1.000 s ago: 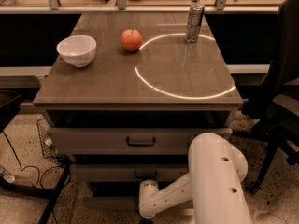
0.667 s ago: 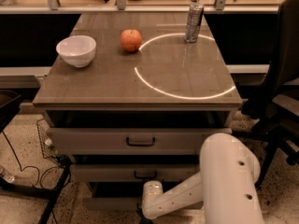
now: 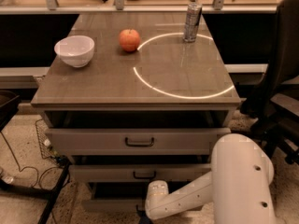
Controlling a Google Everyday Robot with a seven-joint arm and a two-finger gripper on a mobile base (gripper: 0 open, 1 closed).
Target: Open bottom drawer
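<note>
Camera view: shallow grey-beige bottom drawer (image 3: 110, 205), lowest of three under the brown wooden table (image 3: 187, 73), looks shut or barely out. White robot arm (image 3: 187, 197) reaches in low. The hand (image 3: 142, 217) is at the drawer front's middle, at the frame edge; open or closed, cannot tell. My read: reach done, grasp unconfirmed, pull remaining.
</note>
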